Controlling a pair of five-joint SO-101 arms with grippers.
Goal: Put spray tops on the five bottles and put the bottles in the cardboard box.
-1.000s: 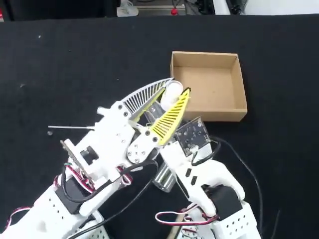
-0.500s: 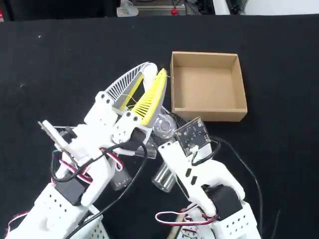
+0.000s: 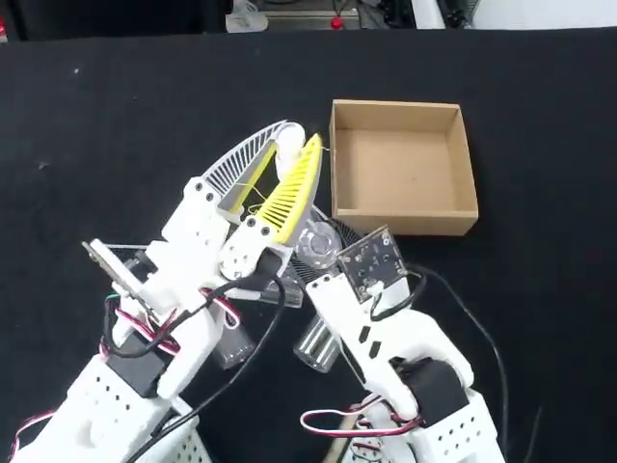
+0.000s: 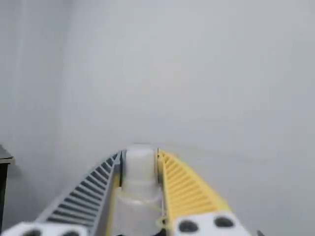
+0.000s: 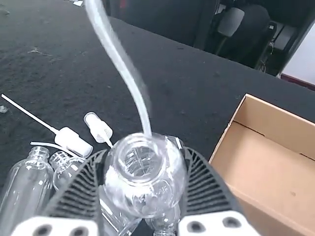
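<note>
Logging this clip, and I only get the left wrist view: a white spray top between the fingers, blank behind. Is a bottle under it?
Observer: Yes. The right gripper is shut on a clear bottle, neck up; the spray top has its tube coming down to the bottle's mouth.
Operator: Anything in the box?
Observer: No, the cardboard box holds nothing.
Operator: Parts left over?
Observer: Loose spray tops and bare bottles lie on the table beside it.

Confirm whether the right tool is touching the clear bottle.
Touching. The right wrist view shows the right tool clamped on the clear bottle, pressing against both its sides.
</note>
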